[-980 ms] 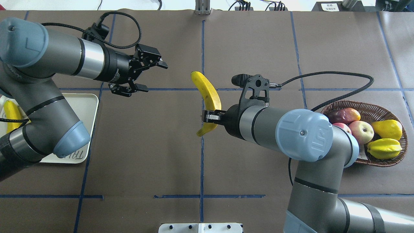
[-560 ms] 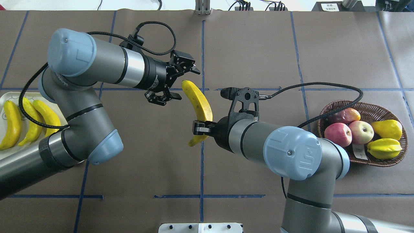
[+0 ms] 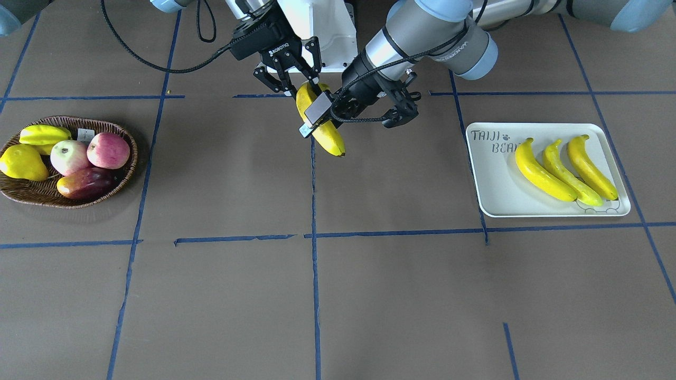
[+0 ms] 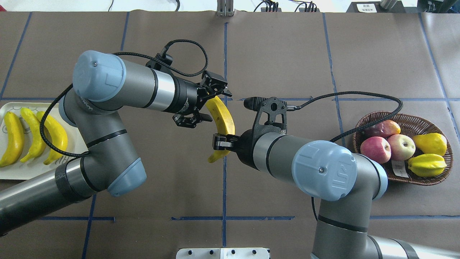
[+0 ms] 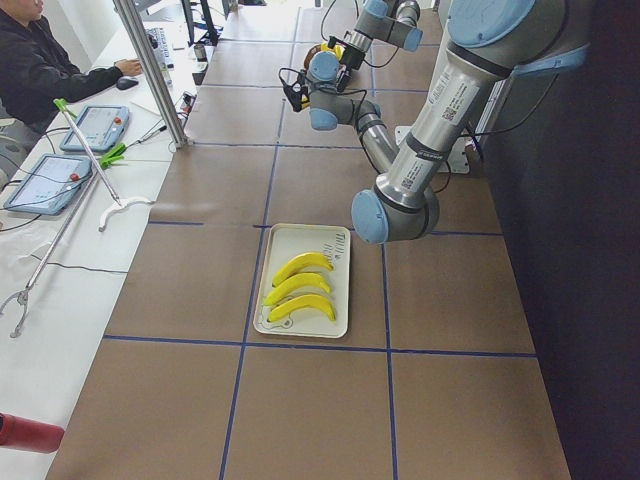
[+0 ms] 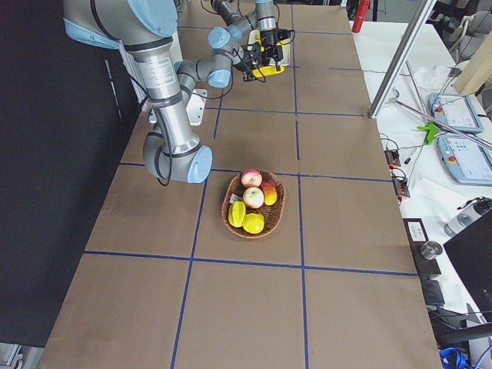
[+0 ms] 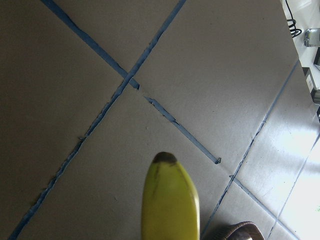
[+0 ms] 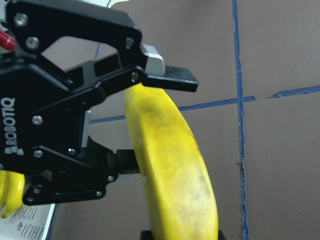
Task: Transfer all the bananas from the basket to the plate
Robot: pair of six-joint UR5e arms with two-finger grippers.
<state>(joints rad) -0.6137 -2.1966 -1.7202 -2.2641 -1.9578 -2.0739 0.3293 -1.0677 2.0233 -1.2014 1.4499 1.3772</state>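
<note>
Right wrist-mounted view: ROBOTIQ-marked left jaws gape around banana [image 8: 170, 175], right jaws clamp it.

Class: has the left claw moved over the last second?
Yes. Overhead, the left claw moved right toward the central blue tape line, now straddling the banana.

Left end of plate [image 4: 21, 172] off-frame

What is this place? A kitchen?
Probably a robot lab, not a kitchen: a left arm and right arm meet at a banana above a table gridded with blue tape, with a person beside tablets.
</note>
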